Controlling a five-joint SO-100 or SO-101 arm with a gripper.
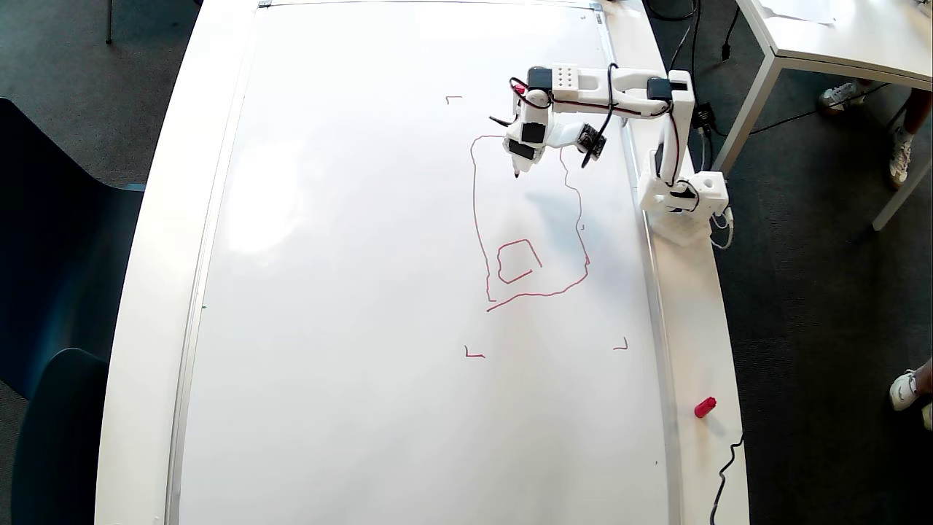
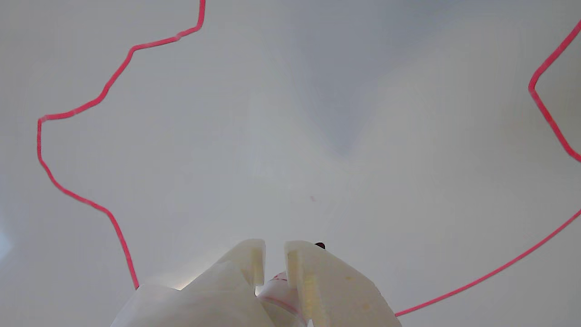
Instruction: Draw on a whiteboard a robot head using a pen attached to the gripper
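The whiteboard (image 1: 350, 292) lies flat and fills most of the overhead view; it also fills the wrist view (image 2: 290, 113). The robot head (image 1: 477, 219) is a wobbly red outline with one small square (image 1: 519, 260) inside; its lines run down both sides of the wrist view (image 2: 81, 109). My gripper (image 1: 519, 162) hangs over the upper part of the outline, inside it. In the wrist view the gripper (image 2: 274, 247) is shut on the pen (image 2: 278, 287), whose dark tip (image 2: 320, 245) sticks out past the right finger. No line starts at the tip. I cannot tell whether it touches the board.
The arm's base (image 1: 685, 204) stands on the white table's right edge (image 1: 700, 328). A loose red cap (image 1: 705, 407) lies lower on that edge, with a black cable (image 1: 729, 467) below it. Red corner marks (image 1: 474, 354) frame the drawing. Dark chairs (image 1: 58, 292) stand left, another table (image 1: 838, 51) top right.
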